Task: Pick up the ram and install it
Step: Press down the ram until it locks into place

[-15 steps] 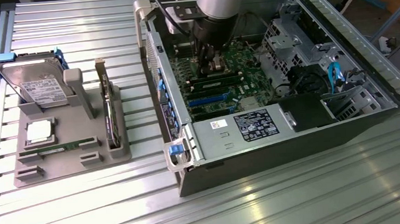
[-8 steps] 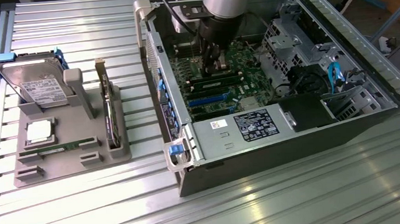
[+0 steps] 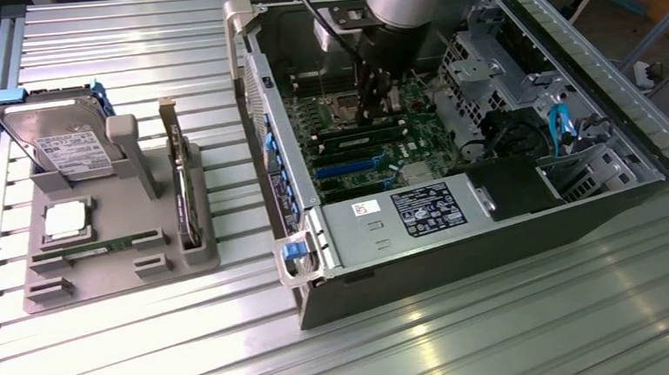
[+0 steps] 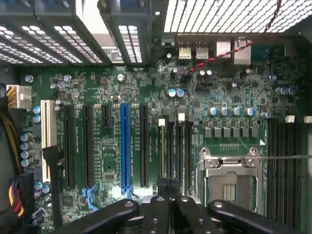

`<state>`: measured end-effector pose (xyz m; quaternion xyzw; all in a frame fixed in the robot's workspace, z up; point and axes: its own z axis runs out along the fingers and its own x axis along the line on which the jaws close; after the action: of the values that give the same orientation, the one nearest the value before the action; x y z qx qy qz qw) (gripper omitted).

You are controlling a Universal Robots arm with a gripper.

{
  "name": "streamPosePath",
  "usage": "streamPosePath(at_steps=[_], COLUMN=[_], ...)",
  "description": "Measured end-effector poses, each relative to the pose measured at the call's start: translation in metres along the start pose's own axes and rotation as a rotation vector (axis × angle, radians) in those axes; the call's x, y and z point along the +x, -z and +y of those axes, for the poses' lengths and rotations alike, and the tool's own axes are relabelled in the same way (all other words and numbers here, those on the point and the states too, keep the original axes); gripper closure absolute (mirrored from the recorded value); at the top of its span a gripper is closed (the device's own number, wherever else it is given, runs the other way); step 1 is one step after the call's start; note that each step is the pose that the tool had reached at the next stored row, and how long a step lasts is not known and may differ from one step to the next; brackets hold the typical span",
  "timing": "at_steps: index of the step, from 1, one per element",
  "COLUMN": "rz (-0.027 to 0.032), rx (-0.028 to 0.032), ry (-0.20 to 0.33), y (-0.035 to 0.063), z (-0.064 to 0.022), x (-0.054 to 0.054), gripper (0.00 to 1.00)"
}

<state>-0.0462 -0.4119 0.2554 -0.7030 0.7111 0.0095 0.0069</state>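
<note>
Arm comes down into the open computer case (image 3: 316,276), which lies on its side on the slatted bench (image 3: 460,337) toward the exterior view's right edge; the wrist housing hides much of the board behind it. Gripper (image 3: 367,107) (image 4: 168,187) sits over the motherboard (image 4: 112,97) beside the empty processor socket (image 4: 229,180), jaws pressed together. Fingertips are in view at the bottom centre of the wrist view, but I cannot tell whether they pinch anything or only rest on it. The ram (image 3: 361,138) (image 4: 162,151) stands on edge in a memory slot just beside the socket, long axis parallel to the neighbouring slots and to the case's long walls; in the wrist view only its thin top edge shows, one end lost under the fingers. Seating depth and latches are hard to make out. A twin stick (image 3: 83,249) stands on edge in holders on the grey tray (image 3: 120,283) at the bench's left side.
</note>
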Motion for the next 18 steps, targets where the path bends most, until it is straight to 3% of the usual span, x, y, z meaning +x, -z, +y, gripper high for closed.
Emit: streamPosePath(at_steps=[3,6,10,12,17,18], rz=[0.0000,0.0002,-0.0001,-0.0001,0.0002,0.0003], rx=[0.0000,-0.0001,0.0000,0.0000,0.0000,-0.0001], ry=[0.000,0.000,0.000,0.000,0.000,0.000], y=[-0.0001,0.0011,0.0298,0.0500,0.0900,0.0935], z=[-0.0113,-0.0124,-0.0123,-0.0122,-0.0120,-0.0120], x=[0.000,0.000,-0.001,-0.001,-0.002,-0.002], gripper=[0.89,0.89,0.89,0.89,0.89,0.89])
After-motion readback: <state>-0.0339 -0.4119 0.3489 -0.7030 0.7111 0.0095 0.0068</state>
